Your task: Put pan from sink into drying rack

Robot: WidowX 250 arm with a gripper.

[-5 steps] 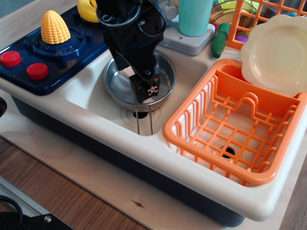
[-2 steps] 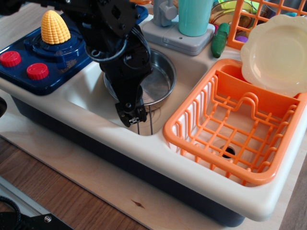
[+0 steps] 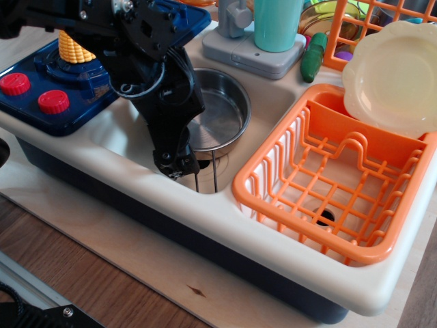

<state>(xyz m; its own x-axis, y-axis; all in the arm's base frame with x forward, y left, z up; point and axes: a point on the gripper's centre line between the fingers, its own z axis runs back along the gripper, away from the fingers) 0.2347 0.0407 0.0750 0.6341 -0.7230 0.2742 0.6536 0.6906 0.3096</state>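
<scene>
The shiny steel pan sits in the cream sink, its two-wire handle pointing toward the front rim. My black gripper reaches down into the sink just left of the handle, near the pan's front left edge, and holds nothing that I can see. Its fingertips are dark and seen edge-on, so the gap between them does not show. The arm hides the pan's left side. The orange drying rack stands to the right of the sink, with no dishes in it.
A cream plate leans at the rack's far right corner. A navy stove with red knobs and a yellow corn is on the left. A grey faucet base, a teal cup, a green vegetable and a taller orange crate stand behind.
My gripper has moved from over the pan's bowl toward the front left and down, ending beside the handle. The pan has not moved.
</scene>
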